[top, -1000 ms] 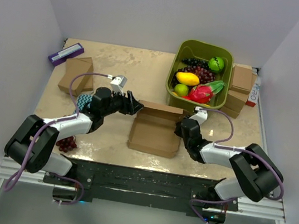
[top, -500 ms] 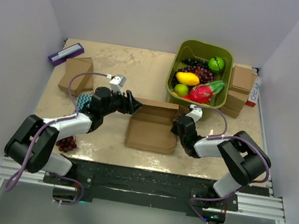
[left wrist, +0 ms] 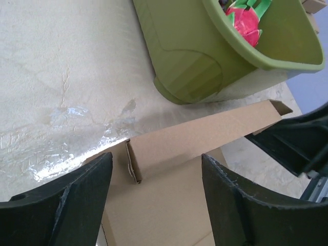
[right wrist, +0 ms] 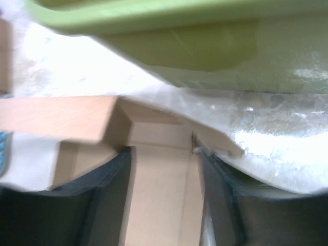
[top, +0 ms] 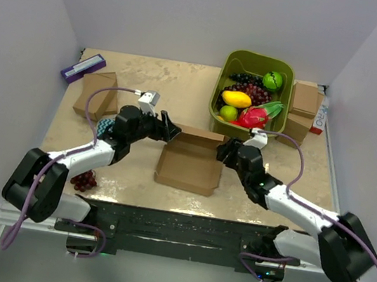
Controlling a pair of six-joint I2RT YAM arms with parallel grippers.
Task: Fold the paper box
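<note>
left gripper [left wrist: 155, 169]: spread wide by the paper box [top: 188, 166] back-left corner, nothing held
right gripper [right wrist: 164, 159]: jaws apart, at the back-right corner
green bin [top: 217, 103]: just behind the box

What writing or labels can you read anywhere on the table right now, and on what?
No text can be read clearly.
white and red carton, at the right edge: dark lettering, too small to read.
purple box, far left: pale label, too blurred to read.
paper box: no markings visible.

One paper box [top: 188, 166]; one green bin [top: 261, 55]; one purple box [top: 83, 67]; two claws: left claw [top: 173, 131], right claw [top: 227, 150].
</note>
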